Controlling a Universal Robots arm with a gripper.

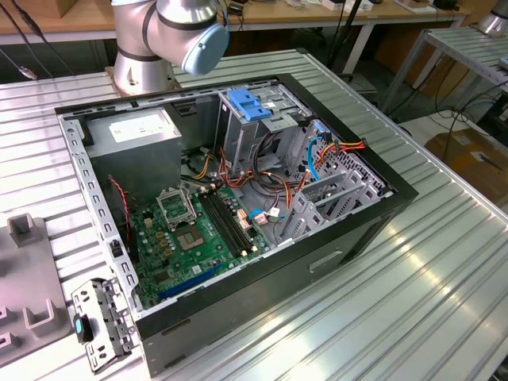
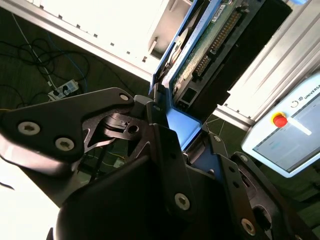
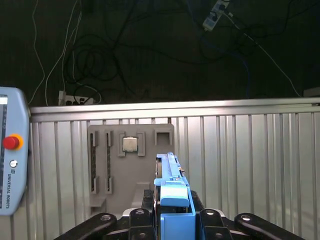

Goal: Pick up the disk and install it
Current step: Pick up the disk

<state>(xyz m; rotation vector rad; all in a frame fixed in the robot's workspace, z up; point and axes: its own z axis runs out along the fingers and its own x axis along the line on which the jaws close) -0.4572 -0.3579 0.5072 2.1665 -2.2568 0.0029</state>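
Note:
In both wrist views my gripper (image 3: 172,202) is shut on the disk (image 3: 171,181), held edge-on above the ribbed metal table. Its blue plastic rail (image 3: 174,195) sits between the black fingers (image 3: 142,212). In the second wrist view the disk (image 2: 200,47) shows its green circuit board and connector row, and a blue rail runs along its edge down into the gripper (image 2: 175,127). In the exterior view the open computer case (image 1: 373,214) lies on its side on the table, with a metal drive cage (image 1: 262,119) topped by a blue latch (image 1: 248,105).
A grey fixture plate (image 3: 107,167) holding a processor chip (image 3: 130,144) lies on the table below the gripper. A teach pendant (image 3: 10,165) hangs beside the table. In the case are a power supply (image 1: 139,131), a motherboard (image 1: 198,230) and loose cables (image 1: 317,159). The arm's base (image 1: 143,55) stands behind the case.

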